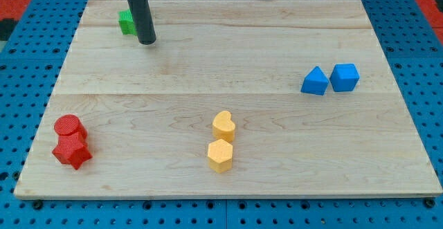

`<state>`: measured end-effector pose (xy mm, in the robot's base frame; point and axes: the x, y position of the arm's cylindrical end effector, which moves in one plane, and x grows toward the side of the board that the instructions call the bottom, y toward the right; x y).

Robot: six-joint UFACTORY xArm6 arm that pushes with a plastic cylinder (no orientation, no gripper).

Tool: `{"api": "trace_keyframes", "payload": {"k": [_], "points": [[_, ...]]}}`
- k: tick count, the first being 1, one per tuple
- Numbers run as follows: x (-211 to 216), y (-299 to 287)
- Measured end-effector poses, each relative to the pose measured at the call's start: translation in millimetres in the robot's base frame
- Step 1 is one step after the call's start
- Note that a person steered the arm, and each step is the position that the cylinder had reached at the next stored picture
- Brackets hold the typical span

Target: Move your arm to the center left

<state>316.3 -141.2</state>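
Note:
My tip rests on the wooden board near the view's top left. The dark rod rises from it to the top edge. A green block sits just left of the rod, partly hidden by it; its shape is unclear. A red cylinder and a red star block touch each other at the bottom left, well below the tip.
A yellow heart block and a yellow hexagon block stand together at bottom centre. A blue triangular block and a blue cube sit side by side at the right. A blue pegboard surrounds the board.

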Motion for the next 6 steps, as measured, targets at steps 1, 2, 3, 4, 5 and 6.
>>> {"api": "trace_keyframes", "payload": {"k": [1,2,3,4,5,6], "points": [[-4.3,0.0],[-4.9,0.0],[-8.2,0.0],[-8.2,0.0],[-9.7,-5.7],[-9.8,-5.7]]}}
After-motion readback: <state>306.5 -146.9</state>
